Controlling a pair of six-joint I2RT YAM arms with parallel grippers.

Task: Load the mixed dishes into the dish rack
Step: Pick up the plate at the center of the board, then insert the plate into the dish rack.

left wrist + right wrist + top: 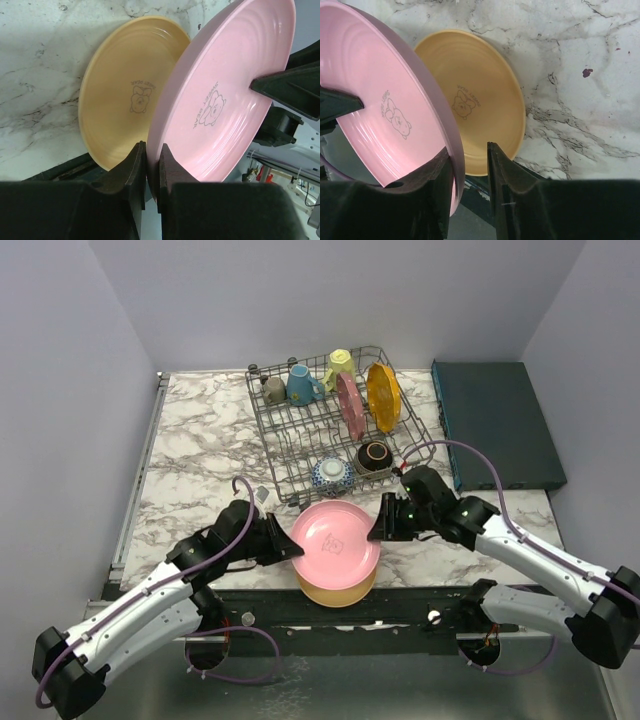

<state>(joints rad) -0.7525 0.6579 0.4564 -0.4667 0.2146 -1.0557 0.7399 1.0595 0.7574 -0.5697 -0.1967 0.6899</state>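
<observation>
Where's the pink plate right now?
Top view: the pink plate hangs centre at the table's near edge, left gripper clamped on its rim, right gripper at the opposite rim, above the pale orange plate.

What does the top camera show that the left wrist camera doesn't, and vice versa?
Only the top camera: the dish rack holding mugs, two upright plates and two bowls, plus the teal box beside it. Only the left wrist: the bear print on the orange plate. Both: the pink plate over that orange plate, left gripper at its rim, right gripper at its opposite rim.
</observation>
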